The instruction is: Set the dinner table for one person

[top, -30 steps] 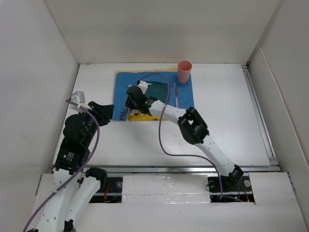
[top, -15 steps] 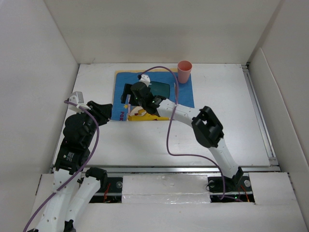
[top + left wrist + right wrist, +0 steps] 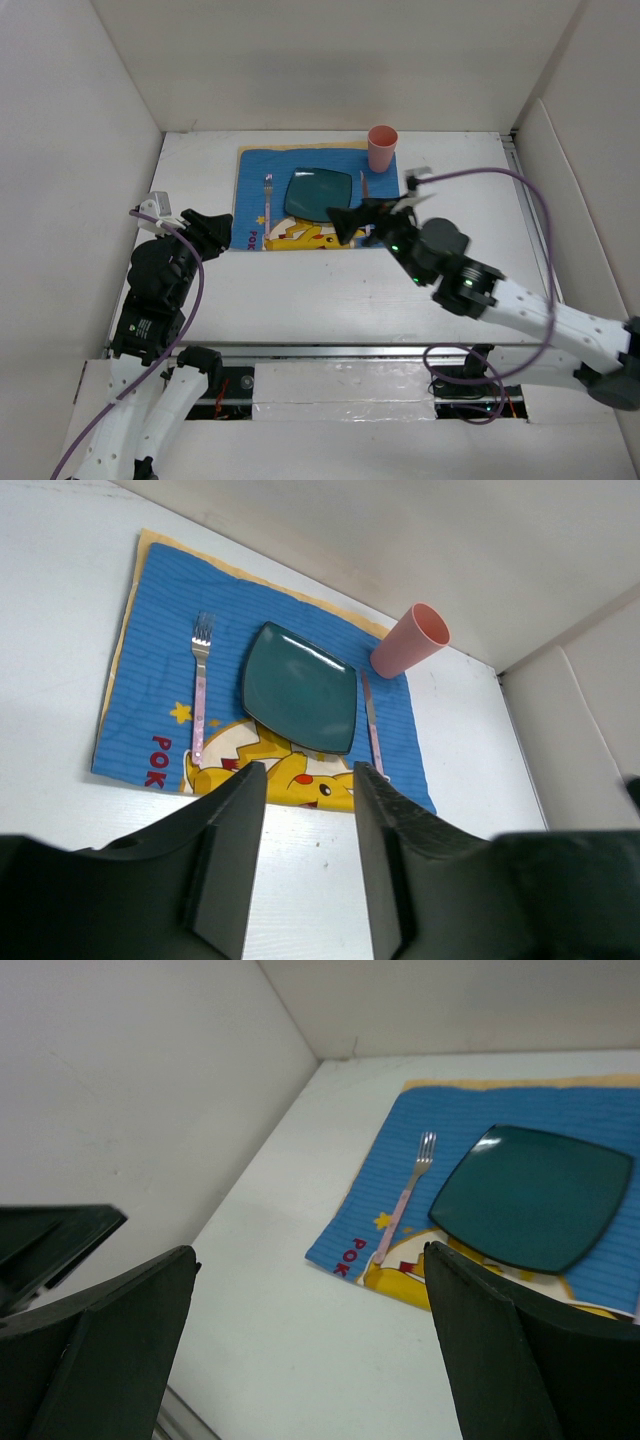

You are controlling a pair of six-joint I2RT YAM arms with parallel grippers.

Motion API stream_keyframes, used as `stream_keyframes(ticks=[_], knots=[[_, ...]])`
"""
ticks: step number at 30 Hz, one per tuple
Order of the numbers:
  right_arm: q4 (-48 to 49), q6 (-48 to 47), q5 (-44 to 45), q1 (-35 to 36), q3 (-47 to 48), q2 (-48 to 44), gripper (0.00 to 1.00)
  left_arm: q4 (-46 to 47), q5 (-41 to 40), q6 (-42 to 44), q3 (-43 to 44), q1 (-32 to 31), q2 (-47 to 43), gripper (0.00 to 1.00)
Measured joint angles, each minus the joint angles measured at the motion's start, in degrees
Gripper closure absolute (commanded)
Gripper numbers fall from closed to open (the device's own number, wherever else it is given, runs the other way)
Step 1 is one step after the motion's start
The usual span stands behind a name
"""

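Observation:
On the white dinner table (image 3: 300, 290) lies a blue cartoon placemat (image 3: 252, 180). A dark teal square plate (image 3: 320, 193) sits in its middle. A pink-handled fork (image 3: 268, 196) lies left of the plate and a knife (image 3: 364, 186) right of it. A pink cup (image 3: 382, 148) stands at the mat's far right corner. My right gripper (image 3: 345, 222) hovers open and empty over the mat's near edge; its wrist view shows the fork (image 3: 404, 1198) and the plate (image 3: 530, 1195). My left gripper (image 3: 308, 780) is open and empty, near the mat's left corner.
White walls close in the table on the left, back and right. A metal rail (image 3: 330, 350) runs along the near edge. The right arm's purple cable (image 3: 520, 190) arcs over the table's right half.
My right gripper let go of the fork, opened wide and moved up and right, off the mat's left side. The left jaws have widened; that arm stayed put.

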Motion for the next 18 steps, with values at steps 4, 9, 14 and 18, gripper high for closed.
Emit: stream_keyframes(ticks=[4,9,14,18], knots=[[-5.4,-2.9,5.0,1.4,-8.6,-22.1,0.0,-1.2,0.7,0.4,1.7,0.0,-0.8,0.57],[-13.1,-3.5,14.4,1.4,-14.0,-47.6,0.0,-0.5,1.7,0.8,4.4,0.0,-3.7,0.53],[-20.2,-2.1,21.6,1.3,-17.1,-58.0,0.0,2.7,3.9,0.8,3.2,0.0,-6.0,0.53],[-24.9,-1.1,22.9,1.3,-19.8,-56.3,0.0,4.4,6.2,0.4,-0.8,0.0,-6.3,0.52]])
